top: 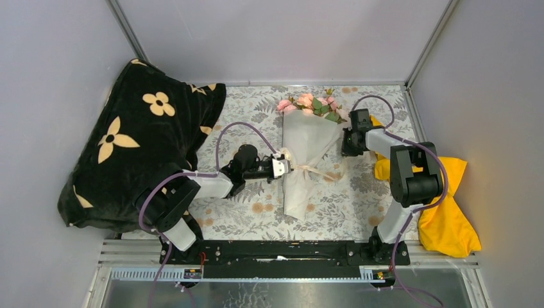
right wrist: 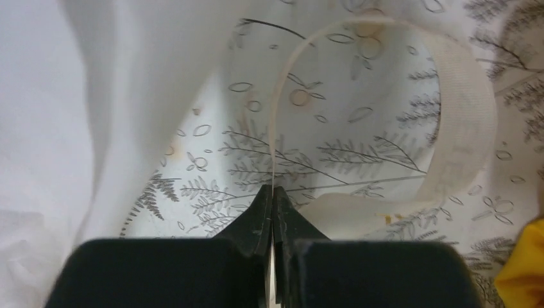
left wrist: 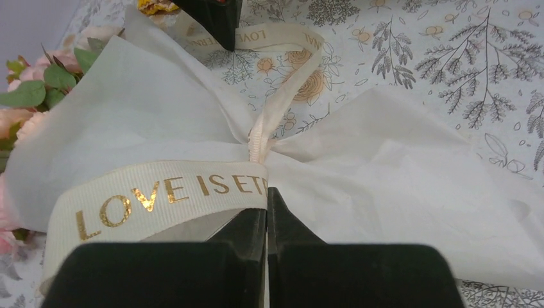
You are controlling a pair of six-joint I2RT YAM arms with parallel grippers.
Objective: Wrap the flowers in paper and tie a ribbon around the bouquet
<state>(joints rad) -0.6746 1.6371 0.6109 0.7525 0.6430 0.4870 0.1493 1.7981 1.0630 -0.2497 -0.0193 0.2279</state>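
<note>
The bouquet lies mid-table, pink flowers (top: 306, 102) at the far end, white paper (top: 308, 138) wrapped round them as a cone. A cream ribbon (top: 313, 169) with gold lettering crosses the cone's narrow waist. My left gripper (top: 283, 167) sits at the waist's left side, shut on one ribbon (left wrist: 160, 192) end beside the crossing. My right gripper (top: 348, 149) is at the cone's right edge, shut on the other ribbon (right wrist: 459, 128) end, which curls in a loop above the cloth. The left wrist view shows the flowers (left wrist: 29, 96) at far left and the paper (left wrist: 398, 179).
A grey floral tablecloth (top: 256, 119) covers the table. A black blanket (top: 141, 141) with beige flower prints is heaped at the left. A yellow cloth (top: 449, 221) lies at the right under the right arm, and shows at the right wrist view's corner (right wrist: 523, 273).
</note>
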